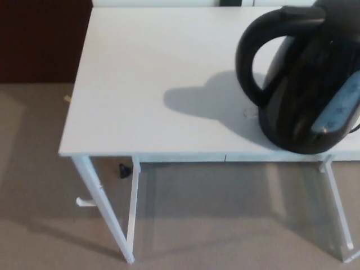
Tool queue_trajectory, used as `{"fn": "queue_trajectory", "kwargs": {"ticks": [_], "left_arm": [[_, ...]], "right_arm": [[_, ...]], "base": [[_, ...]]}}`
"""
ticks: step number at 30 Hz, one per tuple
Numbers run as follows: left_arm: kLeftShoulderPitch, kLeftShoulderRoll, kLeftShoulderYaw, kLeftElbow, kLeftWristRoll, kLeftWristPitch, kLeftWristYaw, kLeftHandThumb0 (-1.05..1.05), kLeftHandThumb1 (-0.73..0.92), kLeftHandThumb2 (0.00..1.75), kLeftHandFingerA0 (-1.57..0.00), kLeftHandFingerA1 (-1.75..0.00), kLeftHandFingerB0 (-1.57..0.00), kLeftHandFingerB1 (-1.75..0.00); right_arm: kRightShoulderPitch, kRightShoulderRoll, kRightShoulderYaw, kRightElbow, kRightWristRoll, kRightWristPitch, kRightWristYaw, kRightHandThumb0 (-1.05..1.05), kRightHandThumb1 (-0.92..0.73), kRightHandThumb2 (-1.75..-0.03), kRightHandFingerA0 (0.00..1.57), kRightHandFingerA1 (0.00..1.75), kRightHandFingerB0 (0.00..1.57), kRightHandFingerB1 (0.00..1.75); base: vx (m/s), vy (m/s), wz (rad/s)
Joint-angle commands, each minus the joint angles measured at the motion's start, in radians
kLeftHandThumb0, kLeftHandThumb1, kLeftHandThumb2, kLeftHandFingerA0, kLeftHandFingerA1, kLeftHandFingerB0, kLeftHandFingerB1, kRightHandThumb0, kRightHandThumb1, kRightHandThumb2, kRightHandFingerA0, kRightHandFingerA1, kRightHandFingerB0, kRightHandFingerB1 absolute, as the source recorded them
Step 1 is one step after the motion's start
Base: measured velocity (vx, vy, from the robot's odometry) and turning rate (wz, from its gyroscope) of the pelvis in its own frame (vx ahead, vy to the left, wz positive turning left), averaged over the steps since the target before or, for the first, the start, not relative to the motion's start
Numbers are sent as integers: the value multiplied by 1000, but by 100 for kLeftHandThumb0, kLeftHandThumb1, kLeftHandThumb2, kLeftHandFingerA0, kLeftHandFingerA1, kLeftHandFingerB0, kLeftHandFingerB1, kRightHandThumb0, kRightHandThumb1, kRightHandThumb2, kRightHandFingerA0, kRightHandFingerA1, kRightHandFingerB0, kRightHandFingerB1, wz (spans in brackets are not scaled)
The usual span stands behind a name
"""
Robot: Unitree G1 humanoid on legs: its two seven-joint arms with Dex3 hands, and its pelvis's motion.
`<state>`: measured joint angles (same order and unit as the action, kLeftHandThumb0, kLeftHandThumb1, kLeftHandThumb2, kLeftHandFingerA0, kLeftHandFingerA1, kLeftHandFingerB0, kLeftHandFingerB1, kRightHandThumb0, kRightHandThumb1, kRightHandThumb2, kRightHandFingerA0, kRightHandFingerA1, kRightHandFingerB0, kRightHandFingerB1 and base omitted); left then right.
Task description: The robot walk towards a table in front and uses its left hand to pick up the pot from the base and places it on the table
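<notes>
A black electric kettle, the pot (306, 79), stands on the right side of the white table (146, 73), near its front edge. Its curved handle (250, 56) faces picture left and a pale blue water window shows on its right side. The base under it cannot be made out from here. The pot's top and right side are cut off by the picture's edge. It casts a shadow leftward on the tabletop. Neither of my hands shows in the head view.
The table has thin white legs (107, 214) standing on beige carpet (39, 185). A dark wooden surface (39, 39) rises at the back left. A small black object (124, 170) lies on the floor under the table's front left corner.
</notes>
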<state>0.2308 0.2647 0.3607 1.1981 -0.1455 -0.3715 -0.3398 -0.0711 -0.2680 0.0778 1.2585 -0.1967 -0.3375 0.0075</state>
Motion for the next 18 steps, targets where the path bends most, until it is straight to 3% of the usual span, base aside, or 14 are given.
{"fn": "queue_trajectory", "kwargs": {"ticks": [1,7,13,18], "left_arm": [[24,11,5,0,-15,-11,-12,-13,46,54,-66,-48,-53,-42],[16,18,1,12,-3,-19,0,-8,46,53,-70,-47,-53,-41],[37,17,8,-3,-11,-19,-12,-9,47,53,-70,-47,-53,-40],[25,16,10,-17,-20,-3,-21,-9,46,53,-66,-48,-54,-42]], "right_arm": [[22,-7,8,8,-13,-10,-5,-35,-59,-56,76,51,61,45],[6,0,10,9,-13,2,-2,-36,-59,-56,73,51,59,44],[15,2,17,11,-16,0,-7,-36,-60,-56,74,50,61,44],[6,3,15,12,-15,5,-10,-34,-60,-56,73,49,60,43]], "base": [[87,-129,-4],[75,-66,-4],[144,201,3],[90,-50,6]]}}
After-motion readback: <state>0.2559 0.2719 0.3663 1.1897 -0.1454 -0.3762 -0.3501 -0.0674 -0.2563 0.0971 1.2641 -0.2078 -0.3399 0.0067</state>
